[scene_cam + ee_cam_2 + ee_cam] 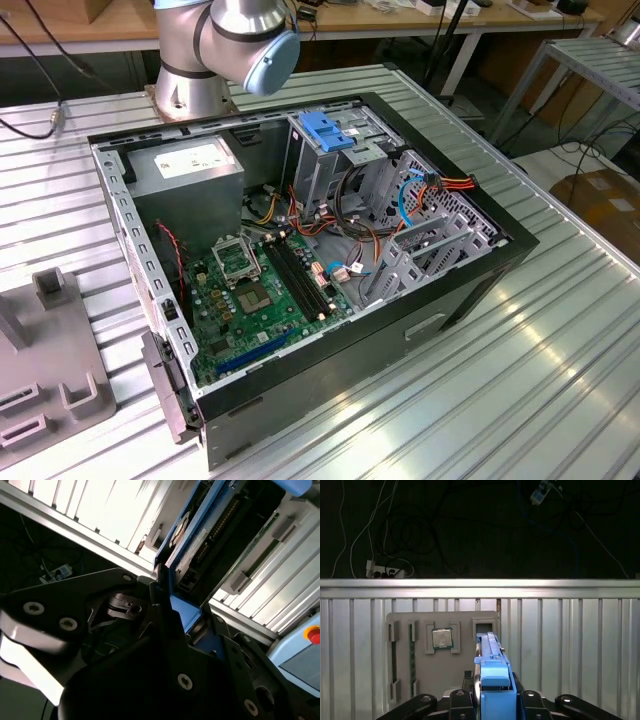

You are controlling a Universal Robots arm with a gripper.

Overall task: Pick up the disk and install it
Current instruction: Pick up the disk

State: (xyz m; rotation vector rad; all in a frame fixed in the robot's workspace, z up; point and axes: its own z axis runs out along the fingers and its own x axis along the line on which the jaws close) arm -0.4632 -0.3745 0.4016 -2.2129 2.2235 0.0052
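The disk (492, 680) stands edge-on between the black fingers of my gripper (492, 701), its blue rail facing the first wrist view. Its far end points toward an open slot (483, 628) in a grey fixture (440, 665) lying on the slatted table below. In the second wrist view the disk (192, 542) shows its dark body and its blue rail, running away from the gripper (187, 615), which is shut on it. The open computer case (455, 300) lies on its side in the middle of the exterior view, with a drive cage (340, 160) at its far end.
A processor (442, 638) and memory sticks (412, 650) sit in the grey fixture (50, 370), on the exterior view's left of the case. A blue latch piece (328, 130) tops the drive cage. Cables (350, 220) cross above the motherboard (250, 290). The table edge (480, 583) lies beyond the fixture.
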